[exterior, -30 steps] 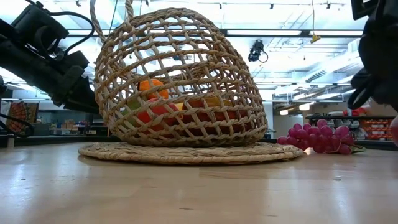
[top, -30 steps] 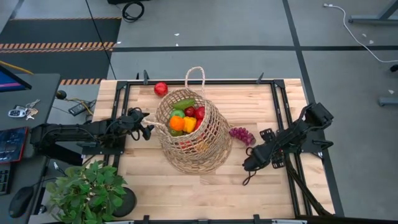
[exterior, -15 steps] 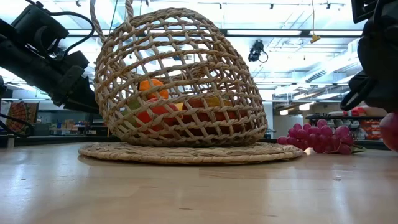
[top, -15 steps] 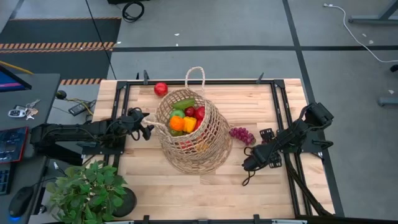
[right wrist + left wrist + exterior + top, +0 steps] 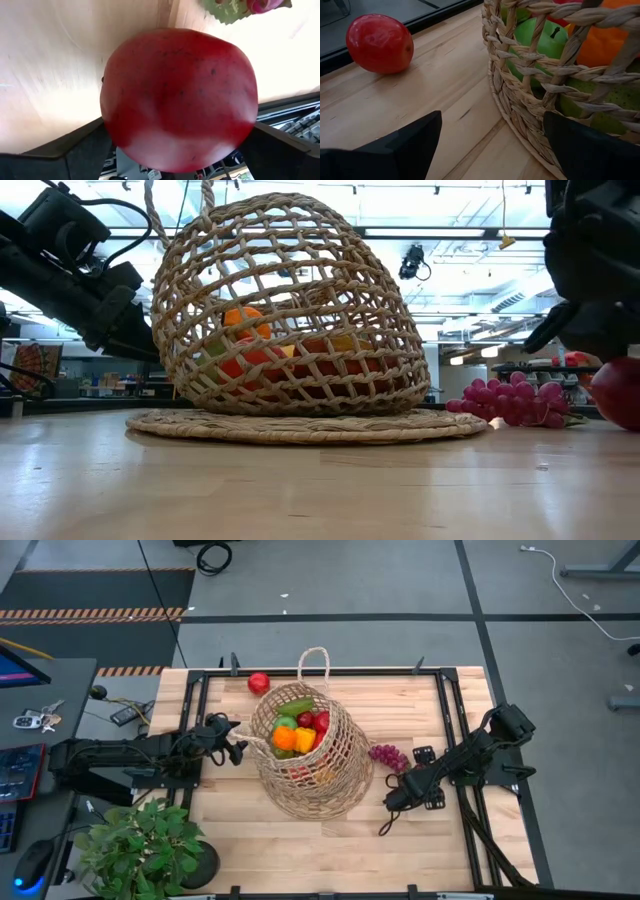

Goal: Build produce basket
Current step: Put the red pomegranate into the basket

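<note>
The tan wicker basket lies tipped on the table with its mouth toward the far left. It holds orange, yellow, green and red produce. A red tomato lies on the table beyond it, and it also shows in the left wrist view. Purple grapes lie to the basket's right. My left gripper is open at the basket's left rim; I cannot tell whether it touches. My right gripper is open around a red apple, near and right of the basket. My right gripper has the red apple between its two fingers, one on each of two opposite sides. The apple fills the space between them. In the low view the apple sits on the table, near the grapes.
A leafy potted plant stands at the table's near left corner. Black frame rails run along the table's sides. The basket rests on a flat woven mat. Bare wood lies near the front edge.
My right gripper has gone toward the table's left, closer to the basket, with the red apple. The apple has come into the low view at its right edge. The left arm and the basket have kept still.
</note>
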Motion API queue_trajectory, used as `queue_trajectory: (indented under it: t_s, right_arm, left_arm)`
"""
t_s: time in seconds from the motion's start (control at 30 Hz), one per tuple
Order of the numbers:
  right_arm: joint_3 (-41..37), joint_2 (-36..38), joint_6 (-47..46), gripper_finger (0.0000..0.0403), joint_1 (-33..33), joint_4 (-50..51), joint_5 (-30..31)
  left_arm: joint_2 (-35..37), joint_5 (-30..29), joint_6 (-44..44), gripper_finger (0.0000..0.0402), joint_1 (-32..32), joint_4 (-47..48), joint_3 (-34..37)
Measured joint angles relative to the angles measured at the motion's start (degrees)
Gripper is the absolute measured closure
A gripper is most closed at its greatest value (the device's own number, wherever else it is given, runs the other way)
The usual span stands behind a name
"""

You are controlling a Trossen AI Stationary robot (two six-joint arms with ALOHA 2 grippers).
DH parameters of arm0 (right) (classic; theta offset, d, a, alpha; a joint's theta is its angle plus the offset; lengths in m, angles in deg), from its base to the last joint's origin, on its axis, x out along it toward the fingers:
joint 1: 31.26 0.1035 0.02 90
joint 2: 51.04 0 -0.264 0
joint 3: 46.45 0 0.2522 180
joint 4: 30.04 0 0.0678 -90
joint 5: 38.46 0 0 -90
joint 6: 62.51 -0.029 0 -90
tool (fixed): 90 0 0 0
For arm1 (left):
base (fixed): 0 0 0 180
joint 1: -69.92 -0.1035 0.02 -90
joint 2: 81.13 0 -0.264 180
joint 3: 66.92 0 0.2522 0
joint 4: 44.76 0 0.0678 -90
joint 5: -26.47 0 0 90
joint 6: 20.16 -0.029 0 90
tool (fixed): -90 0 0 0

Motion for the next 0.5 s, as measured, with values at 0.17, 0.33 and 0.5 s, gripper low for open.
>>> queue_trajectory:
  t_s: [0.17, 0.33, 0.5]
  right_arm:
    - [0.00, 0.02, 2.75, 0.0025, -0.56, -0.07, 0.69]
    - [1.22, -0.04, 3.38, 0.0036, -1.15, 0.52, 1.12]
    - [4.22, -0.09, 0.91, 0.0036, -0.74, 3.92, 0.88]
  left_arm:
    - [0.02, 0.01, 0.01, 0.0044, 0.01, 0.00, 0.02]
    - [0.00, 0.00, 0.01, 0.0044, 0.00, 0.00, 0.00]
    - [0.00, 0.00, 0.00, 0.0044, 0.00, 0.00, 0.01]
